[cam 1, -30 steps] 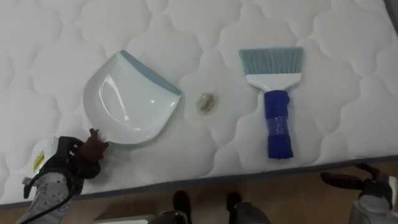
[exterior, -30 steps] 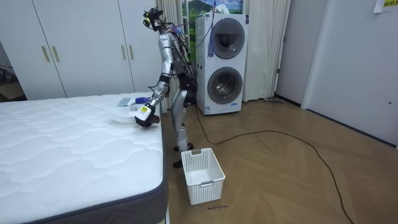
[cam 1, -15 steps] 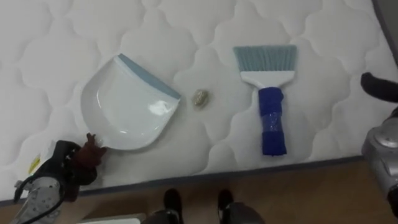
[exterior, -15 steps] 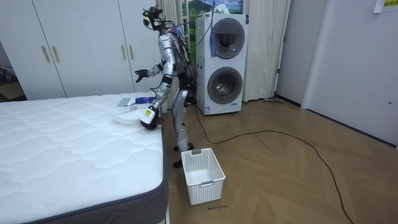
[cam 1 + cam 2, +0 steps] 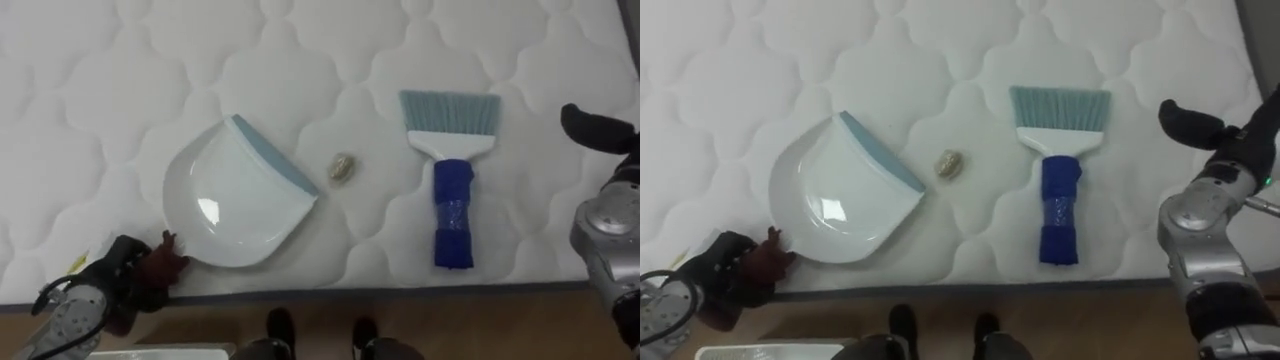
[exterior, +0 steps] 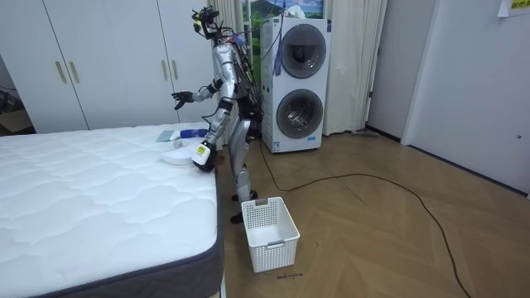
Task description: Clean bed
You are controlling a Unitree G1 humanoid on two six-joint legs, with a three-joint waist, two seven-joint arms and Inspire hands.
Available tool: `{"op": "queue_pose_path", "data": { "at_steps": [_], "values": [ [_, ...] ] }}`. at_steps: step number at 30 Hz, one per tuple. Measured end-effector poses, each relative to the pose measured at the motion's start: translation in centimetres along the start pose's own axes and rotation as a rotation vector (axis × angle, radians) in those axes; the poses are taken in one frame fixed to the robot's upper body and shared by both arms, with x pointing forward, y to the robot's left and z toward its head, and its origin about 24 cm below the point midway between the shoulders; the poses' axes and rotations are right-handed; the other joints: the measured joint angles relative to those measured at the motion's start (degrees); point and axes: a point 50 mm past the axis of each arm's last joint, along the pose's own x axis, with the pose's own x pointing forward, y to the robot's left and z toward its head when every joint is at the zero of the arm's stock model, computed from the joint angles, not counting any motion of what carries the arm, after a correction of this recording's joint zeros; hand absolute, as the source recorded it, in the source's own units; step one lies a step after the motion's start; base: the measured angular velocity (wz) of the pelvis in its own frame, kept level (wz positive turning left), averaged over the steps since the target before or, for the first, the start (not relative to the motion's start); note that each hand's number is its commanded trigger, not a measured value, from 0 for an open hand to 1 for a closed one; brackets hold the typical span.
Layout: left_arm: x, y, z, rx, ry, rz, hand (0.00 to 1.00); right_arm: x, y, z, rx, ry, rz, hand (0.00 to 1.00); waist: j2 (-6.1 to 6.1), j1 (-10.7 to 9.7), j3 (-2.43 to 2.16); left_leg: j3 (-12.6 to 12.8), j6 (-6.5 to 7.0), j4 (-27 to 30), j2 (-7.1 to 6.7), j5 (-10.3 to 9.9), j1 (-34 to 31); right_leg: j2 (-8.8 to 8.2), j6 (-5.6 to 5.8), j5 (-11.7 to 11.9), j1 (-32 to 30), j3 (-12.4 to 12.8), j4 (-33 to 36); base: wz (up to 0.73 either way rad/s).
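**Left eye view.**
- Bed [image 5: 100,80]: white quilted mattress with its near edge along the bottom.
- Dustpan [image 5: 235,205]: white with a pale blue lip. It lies flat on the mattress near that edge, mouth turned toward the upper right.
- Scrap of litter [image 5: 342,167]: a small greenish-tan crumpled lump just beyond the pan's lip and not touching it. It lies between the pan and the brush.
- Brush [image 5: 452,190]: pale blue bristles pointing away from the robot, white shoulder, blue handle pointing at the bed's edge. It lies flat and untouched.
- Left hand [image 5: 130,285]: at the lower left, at the pan's rear rim. Its fingers are curled about a dark reddish stub there (apparently the pan's handle).

**Right eye view.**
- Right hand [image 5: 1192,122]: over the mattress to the right of the brush and apart from it. Its dark fingers and silver wrist show here.

**Room view.**
- The robot stands upright at the side of the bed, near its far corner.
- The left hand is low at the mattress edge beside the dustpan.
- The right hand is raised at chest height over the bed, fingers spread and holding nothing.
- Basket [image 6: 269,233]: white and slatted, on the wooden floor by the bed's near corner.
- Stacked washing machines [image 6: 296,87]: behind the robot.
- White wardrobe doors [image 6: 99,62]: along the back wall.
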Motion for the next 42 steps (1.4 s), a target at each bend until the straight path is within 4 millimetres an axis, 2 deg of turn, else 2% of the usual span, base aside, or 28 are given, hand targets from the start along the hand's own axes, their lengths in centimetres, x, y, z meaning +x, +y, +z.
{"op": "queue_pose_path", "data": {
  "at_steps": [3,7,12,16,21,26,30,37,42],
  "values": [
    [0.0,-0.2,-0.1,0.006,0.011,-0.027,1.0,-0.1,0.1,0.0,-0.003,0.0,0.006,0.0,0.09,0.08,-0.22,-0.07,0.02,0.04,0.02,0.02,0.31,-0.12,-0.02,0.01,0.42,-0.2,-0.08,0.01],
    [0.0,-0.3,-0.1,0.008,0.017,-0.057,1.0,-0.7,0.8,-0.3,-0.021,-0.001,0.045,0.0,0.08,0.41,-0.8,-0.06,0.03,0.03,0.04,0.02,0.38,-0.13,-0.03,0.03,0.6,-0.27,-0.25,0.0],
    [0.0,-0.5,-0.2,0.01,0.029,-0.089,1.0,-1.8,1.9,-1.5,-0.067,0.028,0.144,0.0,0.1,0.77,-0.84,-0.19,0.03,-0.05,0.2,0.02,0.63,-0.12,-0.08,0.06,1.33,-1.01,-0.89,0.04],
    [0.0,-0.4,0.1,0.024,0.017,-0.098,1.0,-2.2,1.7,-3.0,-0.108,0.078,0.18,0.0,0.13,1.62,-0.84,-0.28,0.02,-0.3,0.19,0.01,0.66,-0.08,-0.08,0.16,1.55,-1.16,-1.43,0.01],
    [0.1,-0.3,0.6,0.059,0.003,-0.098,1.0,-2.7,1.5,-4.6,-0.146,0.143,0.225,0.0,0.6,2.28,-0.74,-0.38,0.02,-0.38,0.21,0.01,0.62,-0.07,-0.08,0.16,1.62,-1.23,-1.38,0.01],
    [0.3,-0.6,1.2,0.086,-0.016,-0.114,1.0,-3.5,1.3,-6.5,-0.154,0.249,0.265,0.0,1.88,2.37,-0.27,-0.56,0.02,-0.57,0.2,0.01,0.62,-0.14,-0.09,0.16,1.58,-1.54,-1.43,0.02],
    [0.4,-0.5,1.4,0.101,-0.029,-0.113,1.0,-4.2,1.9,-7.0,-0.137,0.286,0.312,0.0,2.67,2.18,0.23,-0.35,0.0,-0.85,0.16,0.02,0.64,-0.18,-0.12,0.11,1.35,-1.41,-1.52,0.0],
    [0.4,-0.4,1.7,0.117,-0.042,-0.109,1.0,-4.4,1.9,-7.5,-0.138,0.311,0.335,0.0,2.68,2.24,0.24,-0.1,0.01,-0.98,0.08,0.02,0.16,-0.3,-0.07,0.08,0.83,-1.3,-1.33,-0.01],
    [0.4,-0.4,1.6,0.125,-0.043,-0.091,1.0,-5.2,2.6,-7.8,-0.104,0.347,0.35,0.0,2.75,2.14,0.27,-0.18,0.01,-0.99,0.06,0.02,0.12,-0.66,-0.17,-0.04,0.94,-2.57,-1.32,0.0]
  ]
}}
